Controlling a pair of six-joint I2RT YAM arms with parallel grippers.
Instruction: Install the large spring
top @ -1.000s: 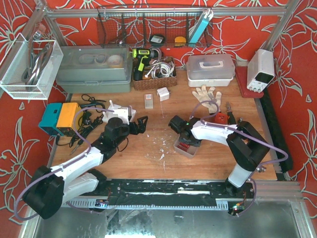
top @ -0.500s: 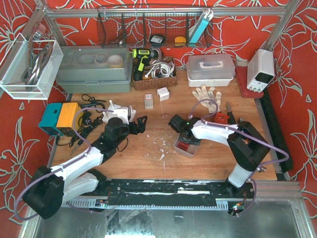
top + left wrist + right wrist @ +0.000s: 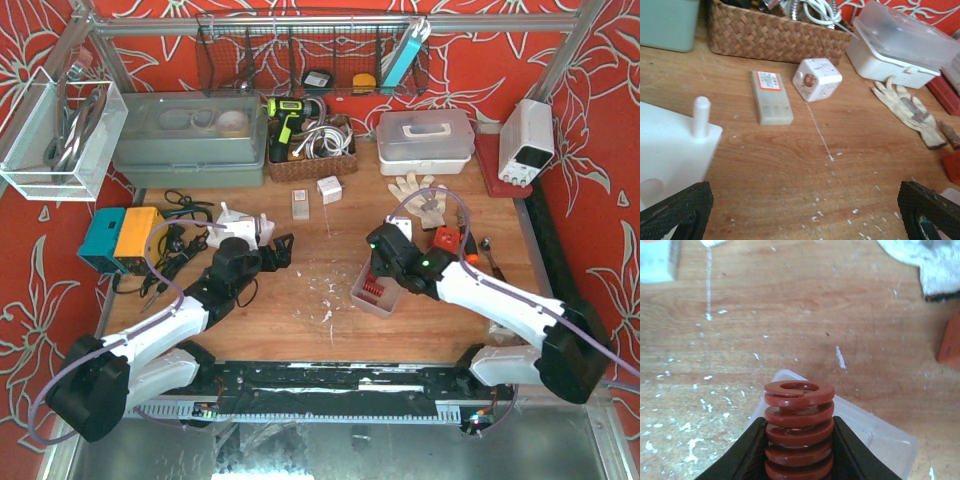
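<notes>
- the right gripper (image 3: 799,426) is clamped on the large red spring (image 3: 799,399), with a black finger on each side of its coils.
- the spring's open end sticks out past the fingertips, over a corner of the clear plastic tray (image 3: 885,440) on the wooden table (image 3: 790,315).
- the left gripper (image 3: 802,212) is spread wide with nothing in it, beside the white block (image 3: 670,150) and its upright peg (image 3: 701,115).

spring (image 3: 799,427) above tray (image 3: 881,438), glove (image 3: 418,190) behind — apart
</notes>
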